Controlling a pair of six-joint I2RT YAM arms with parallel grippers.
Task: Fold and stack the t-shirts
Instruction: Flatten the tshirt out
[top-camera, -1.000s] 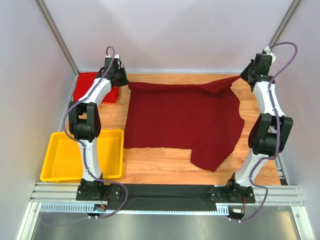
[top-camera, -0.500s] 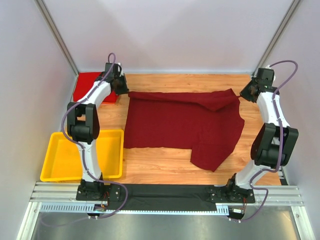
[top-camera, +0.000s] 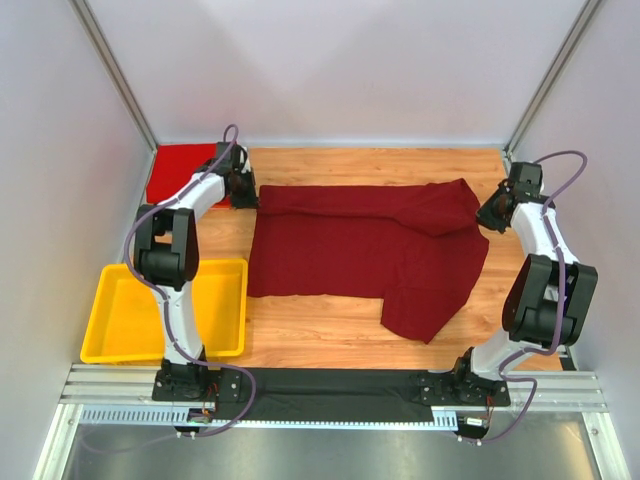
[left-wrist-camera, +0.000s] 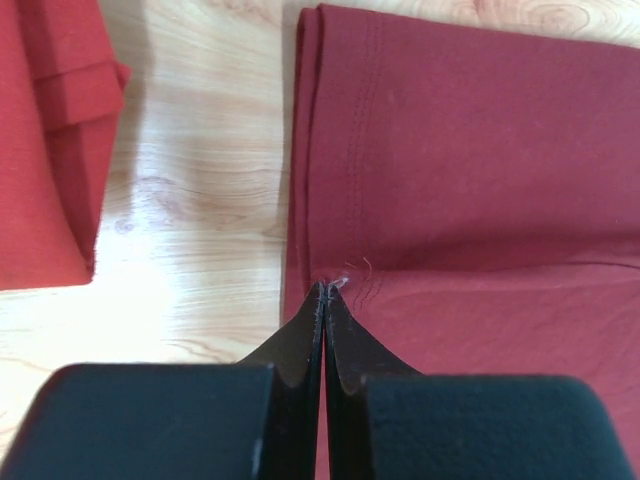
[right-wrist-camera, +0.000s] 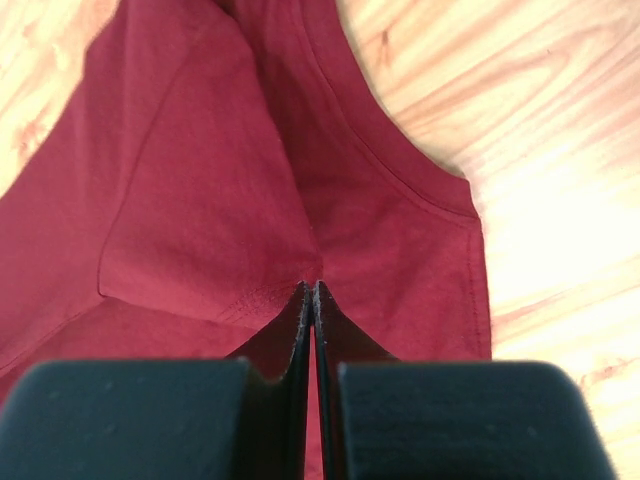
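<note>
Along the far side of the table (top-camera: 320, 325), pinching the maroon t-shirt (top-camera: 360, 245) at both far corners, left hand (top-camera: 245, 190) and right hand (top-camera: 487, 215) pressed together on cloth; lies lengthwise left to right, spread nearward of both.

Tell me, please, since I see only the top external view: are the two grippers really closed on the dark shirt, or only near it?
Observer: The left wrist view shows the left gripper shut, its tips pinching the maroon t-shirt at a fold on its edge.
Operator: And the right one?
Observer: The right gripper is shut too, with a small pucker of the cloth at its tips.
Operator: Does the maroon t-shirt touch the red one beside the left arm?
Observer: No. A strip of bare table lies between it and the folded red t-shirt.
</note>
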